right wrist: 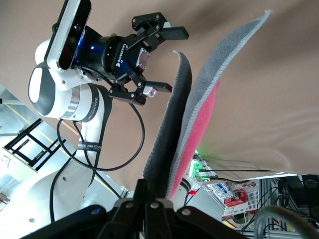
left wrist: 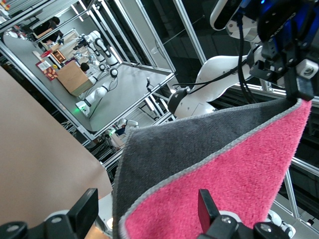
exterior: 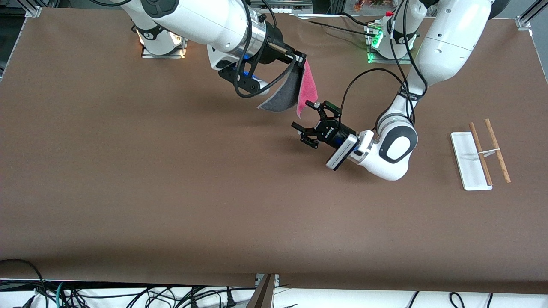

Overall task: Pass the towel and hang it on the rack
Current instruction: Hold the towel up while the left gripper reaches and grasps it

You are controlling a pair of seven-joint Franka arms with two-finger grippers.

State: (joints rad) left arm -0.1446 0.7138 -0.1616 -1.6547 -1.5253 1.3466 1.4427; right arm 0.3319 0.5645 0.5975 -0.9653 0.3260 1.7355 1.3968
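Observation:
The towel (exterior: 306,87), pink-red on one face and dark grey on the other, hangs in the air over the table's middle. My right gripper (exterior: 299,59) is shut on its top corner, as the right wrist view (right wrist: 154,196) also shows. My left gripper (exterior: 304,114) is open at the towel's lower edge. In the left wrist view the towel (left wrist: 239,169) hangs between the spread fingers (left wrist: 85,209) of the left gripper (left wrist: 147,211), and its lower corner is in the gap. The rack (exterior: 469,160) lies on the table toward the left arm's end.
The rack has a white flat base and two thin brown rods (exterior: 496,149). Both arm bases stand along the table's edge farthest from the front camera. Cables hang below the table's near edge.

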